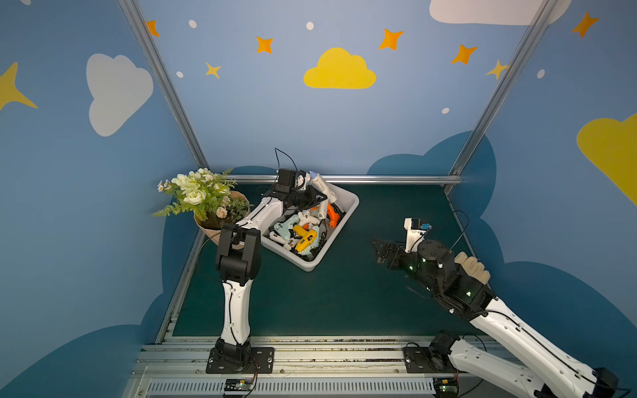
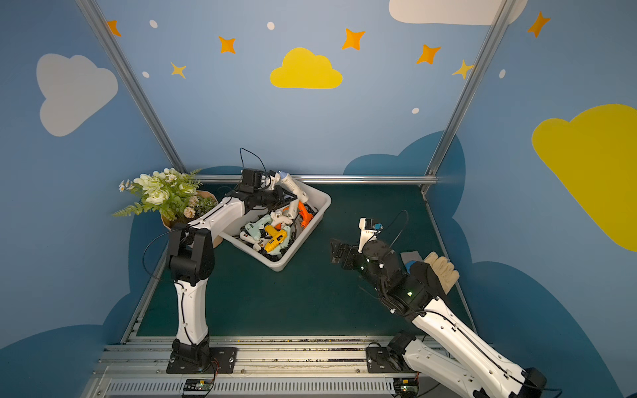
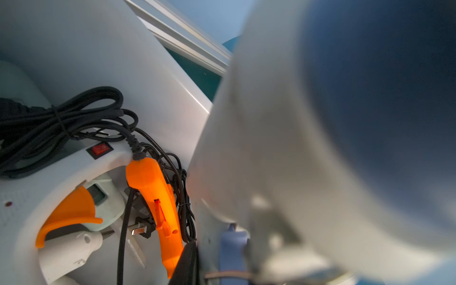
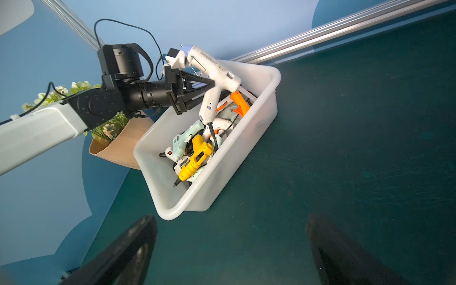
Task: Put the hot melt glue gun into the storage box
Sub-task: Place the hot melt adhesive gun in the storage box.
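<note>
White storage box (image 4: 246, 153) with piled glue guns (image 4: 195, 158); left end effector (image 4: 207, 88) tight on white glue gun (image 4: 214, 69), right end effector (image 4: 230, 222) wide.

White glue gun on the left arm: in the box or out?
Out: the left gripper holds the white glue gun over the storage box, handle pointing down at the guns inside, barrel above the rim.

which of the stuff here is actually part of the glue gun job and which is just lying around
Part of the job:
- white glue gun, gripped by the left tool
- storage box beneath it
- guns already inside, e.g. the yellow glue gun

Just lying about:
- flower pot beside the box
- glove behind the right arm
- right tool, open and empty
</note>
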